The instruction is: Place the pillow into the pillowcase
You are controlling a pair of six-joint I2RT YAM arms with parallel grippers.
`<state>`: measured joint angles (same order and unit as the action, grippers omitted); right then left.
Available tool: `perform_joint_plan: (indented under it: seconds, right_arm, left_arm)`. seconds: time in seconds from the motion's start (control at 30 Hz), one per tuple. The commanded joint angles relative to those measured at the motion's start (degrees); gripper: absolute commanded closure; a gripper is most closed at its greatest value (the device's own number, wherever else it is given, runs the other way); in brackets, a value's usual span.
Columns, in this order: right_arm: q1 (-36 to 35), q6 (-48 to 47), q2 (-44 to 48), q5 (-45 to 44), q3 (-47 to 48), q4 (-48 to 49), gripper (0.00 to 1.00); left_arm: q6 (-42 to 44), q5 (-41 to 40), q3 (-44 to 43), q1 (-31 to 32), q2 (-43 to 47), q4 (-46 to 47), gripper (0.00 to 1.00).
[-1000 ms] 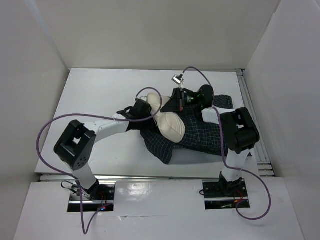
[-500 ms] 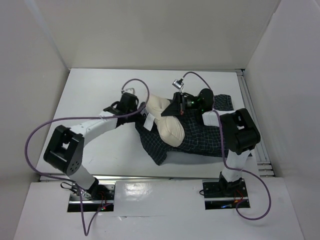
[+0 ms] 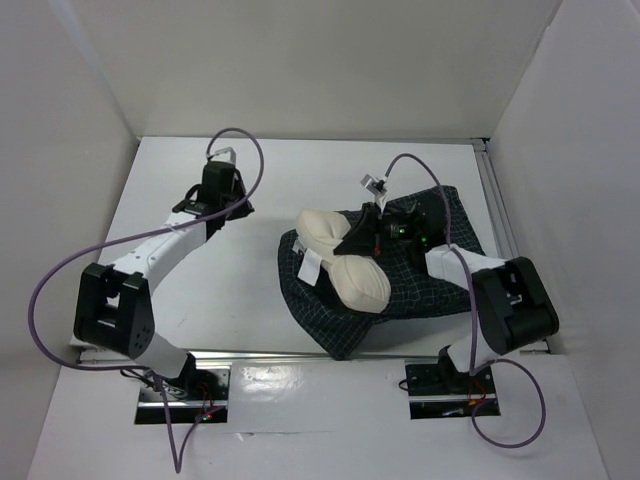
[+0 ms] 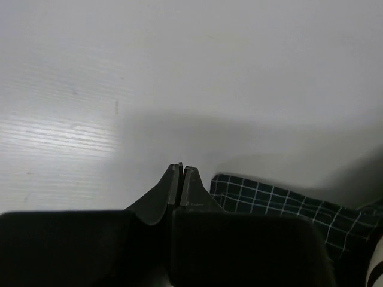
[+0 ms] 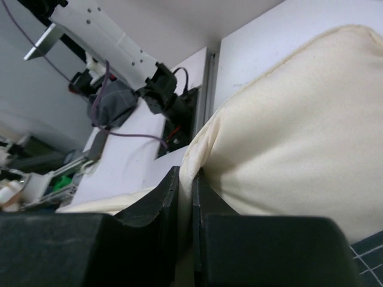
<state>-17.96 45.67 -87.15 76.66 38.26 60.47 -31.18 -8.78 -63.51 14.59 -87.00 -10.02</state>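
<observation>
My left gripper [image 4: 181, 170] hangs over the bare table [image 3: 240, 290] at the far left, jaws pressed together on nothing, well apart from the pillowcase [image 3: 425, 285]. My right gripper [image 5: 185, 176] pinches a fold of the pillow [image 3: 362, 285] in narrow jaws. The pillow lies bunched on the pillowcase, right of centre.

The pillow [image 3: 360, 283] lies on the pillowcase [image 3: 320, 315], right of the tabletop's [image 3: 200, 290] middle. The right hand [image 3: 348, 240] sits at the pillow's middle. The left hand [image 3: 216, 203] is well apart, further left and back.
</observation>
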Motion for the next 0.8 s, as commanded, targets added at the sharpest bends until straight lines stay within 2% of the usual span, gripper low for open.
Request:
perform_joint_plan:
  seconds: [0.0, 0.03, 0.07, 0.17, 0.2, 0.27, 0.3, 0.4, 0.43, 0.47, 0.63, 0.67, 0.7, 0.77]
  right_arm:
    - [0.03, -7.01, 3.39, -5.54, 4.01, -3.25, 1.0]
    - [0.03, -6.48, 3.39, -5.56, 4.97, -3.25, 1.0]
    - [-0.5, -5.86, 2.79, -5.56, 6.46, -3.25, 1.0]
    - [-1.11, -3.58, 1.55, -5.03, 7.35, 0.26, 1.0]
    - [-1.12, -3.57, 1.55, -5.03, 7.88, 0.96, 1.0]
    - [-1.12, -2.87, 1.02, -5.55, 7.88, 1.58, 1.0]
    - [-1.12, -2.26, 1.02, -5.56, 7.88, 2.28, 1.0]
    - [-2.17, 0.29, -0.2, -4.95, 9.19, 5.88, 1.0]
    - [-2.17, 1.08, -0.9, -4.94, 9.2, 7.2, 1.0]
    - [-2.17, 2.57, -0.91, -4.94, 9.72, 8.34, 1.0]
    - [-2.79, 5.91, -1.53, -4.94, 9.73, 13.43, 1.0]
    - [-2.79, 7.14, -2.05, -4.94, 9.73, 14.49, 1.0]
    - [-3.31, 7.85, -2.05, -4.94, 9.73, 15.2, 1.0]
    - [-3.31, 8.99, -2.05, -4.94, 9.73, 16.78, 1.0]
  left_arm:
    - [2.53, 8.33, 0.83, 6.3, 2.71, 0.8, 0.99]
    - [1.22, 9.21, 3.1, 7.46, 3.85, 0.79, 0.94]
    - [0.34, 11.56, 4.6, 8.34, 4.64, 0.79, 0.83]
    - [-3.0, 14.13, 11.02, 11.33, 9.12, 1.5, 0.59]
    - [-3.88, 14.14, 12.08, 12.21, 10.09, 2.19, 0.44]
    - [-5.72, 11.79, 14.45, 15.81, 11.41, 2.2, 0.32]
    - [-6.52, 10.37, 15.07, 17.21, 12.02, 2.2, 0.32]
    - [-7.31, 7.9, 16.4, 22.66, 12.03, 6.05, 0.21]
    - [-6.71, 7.11, 16.4, 24.94, 12.03, 6.85, 0.07]
    - [-6.7, 5.02, 15.7, 26.18, 11.51, 8.42, 0.0]
    - [-6.17, -0.52, 12.27, 32.94, 6.06, 8.96, 0.0]
    - [-6.17, -2.54, 11.66, 35.83, 4.31, 8.97, 0.0]
    - [-6.35, -8.57, 10.61, 37.08, 3.08, 8.1, 0.0]
    - [-6.35, -10.91, 8.15, 38.23, -0.26, 4.24, 0.0]
